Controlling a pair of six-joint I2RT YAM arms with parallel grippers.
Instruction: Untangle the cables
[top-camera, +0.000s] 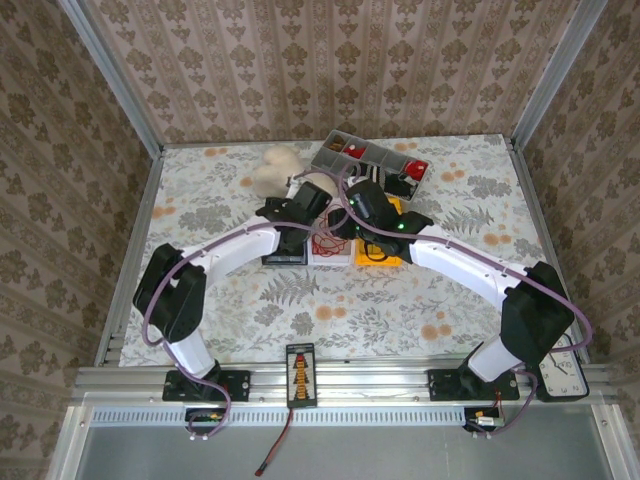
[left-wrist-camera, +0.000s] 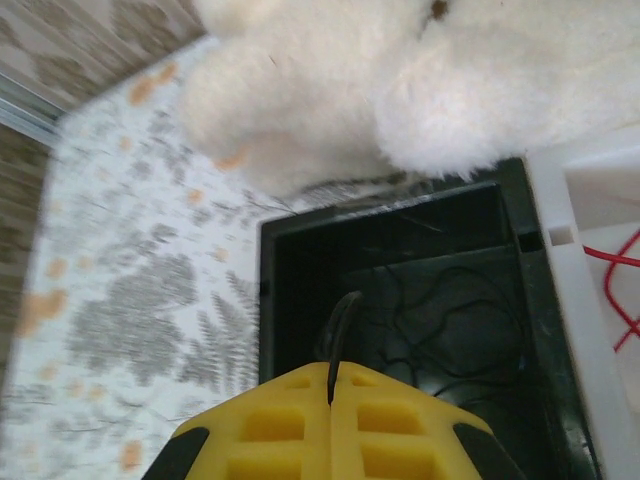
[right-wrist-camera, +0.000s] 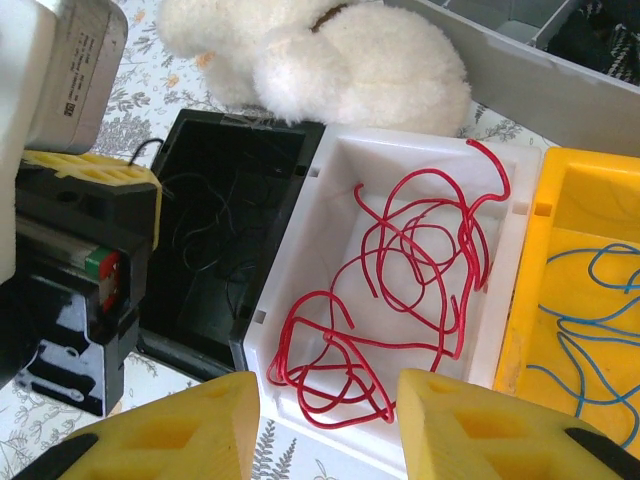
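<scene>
Three cables (right-wrist-camera: 400, 245), three bins (right-wrist-camera: 320, 230), one plush toy (right-wrist-camera: 350, 70), one grey tray (right-wrist-camera: 520, 80)

Soft, even light fills the overhead view, leaving the floral-patterned surface (top-camera: 330, 310) bright, with only faint shadows under the arms. In the left wrist view the fluffy cream plush toy (left-wrist-camera: 400, 90) is washed out almost to white, while the black plastic tray (left-wrist-camera: 300, 300) sinks into darkness. The thin black cable (left-wrist-camera: 343, 320) nipped in the yellow left pincer (left-wrist-camera: 332, 378) is soft with blur. The right wrist view is crisper: the thin red cable (right-wrist-camera: 400, 270) reads sharply against the glossy white plastic tray (right-wrist-camera: 345, 200), though the fingers (right-wrist-camera: 170, 430) of the right pincer (right-wrist-camera: 325, 390) are out of focus.
</scene>
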